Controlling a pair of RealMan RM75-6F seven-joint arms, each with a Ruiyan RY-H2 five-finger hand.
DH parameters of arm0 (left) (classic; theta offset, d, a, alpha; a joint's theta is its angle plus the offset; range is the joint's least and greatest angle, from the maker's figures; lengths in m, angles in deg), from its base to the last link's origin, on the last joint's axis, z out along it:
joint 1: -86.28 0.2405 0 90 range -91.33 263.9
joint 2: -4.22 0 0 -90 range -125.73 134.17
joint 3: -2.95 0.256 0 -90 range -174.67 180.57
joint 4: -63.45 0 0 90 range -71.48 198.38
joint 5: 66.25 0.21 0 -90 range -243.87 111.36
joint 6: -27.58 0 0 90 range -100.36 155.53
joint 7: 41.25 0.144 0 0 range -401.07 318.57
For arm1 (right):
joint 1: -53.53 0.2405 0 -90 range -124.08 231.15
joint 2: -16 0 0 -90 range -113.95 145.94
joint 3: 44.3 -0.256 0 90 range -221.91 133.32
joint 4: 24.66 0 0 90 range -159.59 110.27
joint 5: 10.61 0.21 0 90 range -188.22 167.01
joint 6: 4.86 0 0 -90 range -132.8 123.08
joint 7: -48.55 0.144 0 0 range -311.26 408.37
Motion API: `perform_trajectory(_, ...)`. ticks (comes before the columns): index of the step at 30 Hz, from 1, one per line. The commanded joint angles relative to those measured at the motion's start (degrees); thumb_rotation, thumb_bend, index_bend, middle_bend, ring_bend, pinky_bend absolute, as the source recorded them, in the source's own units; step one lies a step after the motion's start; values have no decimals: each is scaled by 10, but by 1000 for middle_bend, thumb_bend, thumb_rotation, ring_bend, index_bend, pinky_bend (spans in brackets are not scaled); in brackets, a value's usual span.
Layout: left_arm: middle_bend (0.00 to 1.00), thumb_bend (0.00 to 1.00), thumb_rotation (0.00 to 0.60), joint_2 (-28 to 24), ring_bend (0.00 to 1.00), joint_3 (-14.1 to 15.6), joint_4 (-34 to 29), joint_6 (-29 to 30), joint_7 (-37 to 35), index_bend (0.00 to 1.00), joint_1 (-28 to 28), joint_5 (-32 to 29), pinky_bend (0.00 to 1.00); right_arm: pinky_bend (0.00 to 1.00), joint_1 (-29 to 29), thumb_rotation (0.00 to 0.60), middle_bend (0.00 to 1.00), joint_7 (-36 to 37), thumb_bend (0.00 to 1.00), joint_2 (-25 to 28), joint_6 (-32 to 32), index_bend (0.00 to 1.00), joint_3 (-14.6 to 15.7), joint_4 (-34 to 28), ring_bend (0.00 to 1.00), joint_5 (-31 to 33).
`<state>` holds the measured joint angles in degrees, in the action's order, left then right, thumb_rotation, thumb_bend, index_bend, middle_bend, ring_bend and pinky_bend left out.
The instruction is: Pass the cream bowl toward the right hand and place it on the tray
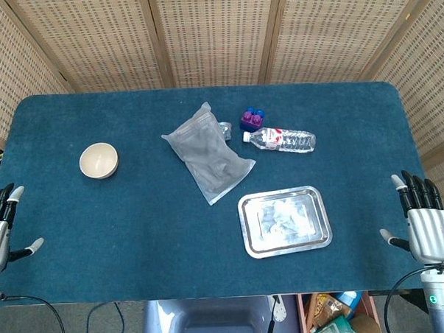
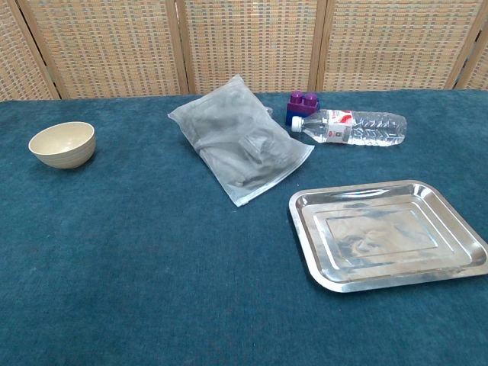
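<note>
The cream bowl (image 1: 99, 160) (image 2: 63, 144) stands upright on the blue tablecloth at the left side, with nothing in it. An empty metal tray (image 1: 285, 221) (image 2: 387, 234) lies flat at the front right of centre. My left hand (image 1: 2, 224) hovers at the table's left edge, fingers apart, holding nothing, well in front of and left of the bowl. At the right edge my right hand (image 1: 423, 220) is likewise spread and empty, to the right of the tray. Neither hand shows in the chest view.
A clear plastic bag (image 1: 208, 154) (image 2: 240, 141) lies between bowl and tray. Behind the tray are a water bottle (image 1: 281, 139) (image 2: 352, 126) on its side and a purple and blue block (image 1: 252, 119) (image 2: 303, 105). Wicker screens stand behind the table.
</note>
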<state>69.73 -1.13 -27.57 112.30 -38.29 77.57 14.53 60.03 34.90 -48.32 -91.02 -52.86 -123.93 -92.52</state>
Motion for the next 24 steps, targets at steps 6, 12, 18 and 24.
perform_trajectory(6,0,0,600,2,0,-2,6,-17,2,0,-5,-5,0,0,-1,600,0,7,0,1,-5,0,-3,0,0,2)
perform_trajectory(12,0,0,600,47,0,-53,114,-135,-56,0,-107,-15,0,0,11,600,0,12,0,-2,17,0,-14,14,0,30)
perform_trajectory(18,0,0,600,112,0,-70,263,-251,-128,11,-200,-15,0,0,23,600,0,9,0,-10,28,0,-29,29,0,57)
perform_trajectory(24,0,0,600,164,0,-70,363,-313,-151,132,-253,-16,0,0,29,600,0,7,0,-19,35,0,-36,46,0,77)
